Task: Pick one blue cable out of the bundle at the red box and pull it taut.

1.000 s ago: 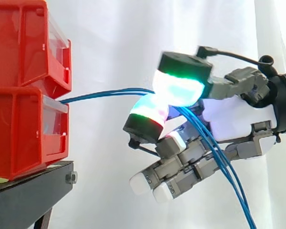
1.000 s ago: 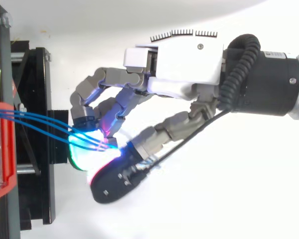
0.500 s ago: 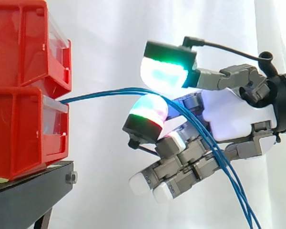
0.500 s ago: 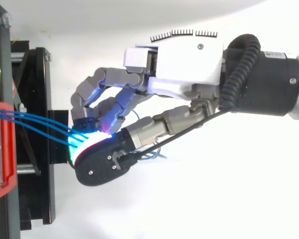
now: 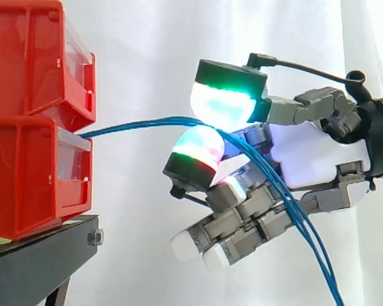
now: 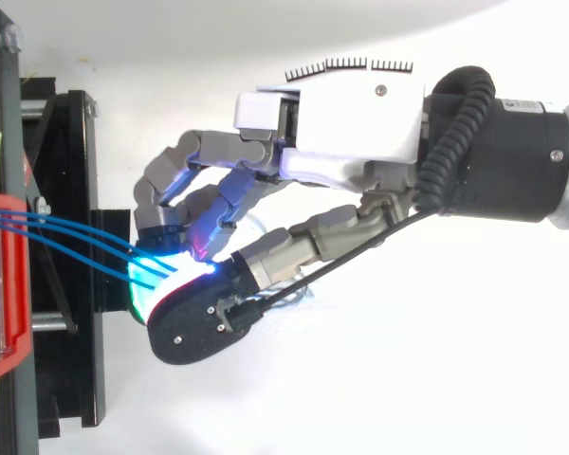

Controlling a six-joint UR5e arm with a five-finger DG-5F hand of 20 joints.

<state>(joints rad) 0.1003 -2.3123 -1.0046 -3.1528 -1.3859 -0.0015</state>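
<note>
robot hand pinched several blue cables beside red box | cables judged thin, limp, slippery | best taken singly, near box

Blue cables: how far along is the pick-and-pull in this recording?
Done: the hand is at the blue cables off the red box. In hand: its fingertips pinch several strands, not one. Left: single one out and pull it taut; they arc slackly.
</note>
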